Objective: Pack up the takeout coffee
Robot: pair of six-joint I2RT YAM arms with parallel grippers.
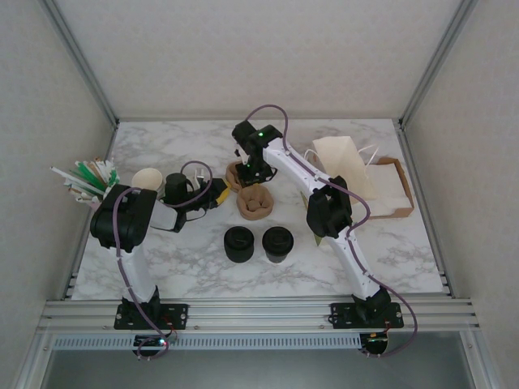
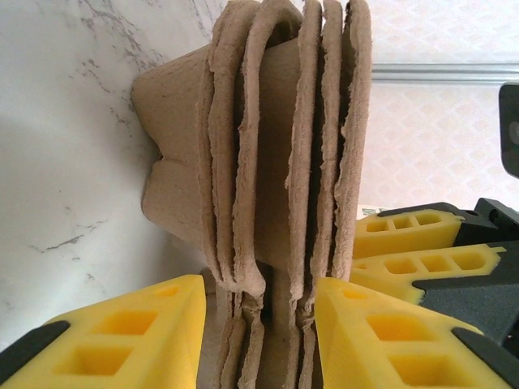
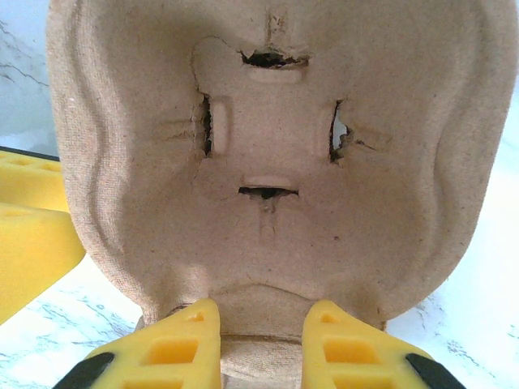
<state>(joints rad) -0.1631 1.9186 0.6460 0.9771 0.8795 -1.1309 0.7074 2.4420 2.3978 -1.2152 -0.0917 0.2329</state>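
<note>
The takeout coffee (image 1: 277,243), a dark cup under a black lid, stands at the front middle of the table, away from both grippers. Behind it lies a stack of brown pulp cup carriers (image 1: 254,203). My left gripper (image 1: 220,194) reaches in from the left, turned on its side, and is part open around the edge of the stack (image 2: 276,162), the layers between the yellow fingers of the left gripper (image 2: 259,324). My right gripper (image 1: 246,172) comes from the right. Seen from the wrist, the right gripper (image 3: 261,332) is shut on the rim of the top carrier (image 3: 276,121).
A squat black stack of lids (image 1: 239,244) stands left of the coffee. Cream cups (image 1: 147,180) and straws (image 1: 85,178) are at the left edge. A paper bag (image 1: 349,166) and a cardboard tray (image 1: 397,194) are at the right. Walls enclose three sides.
</note>
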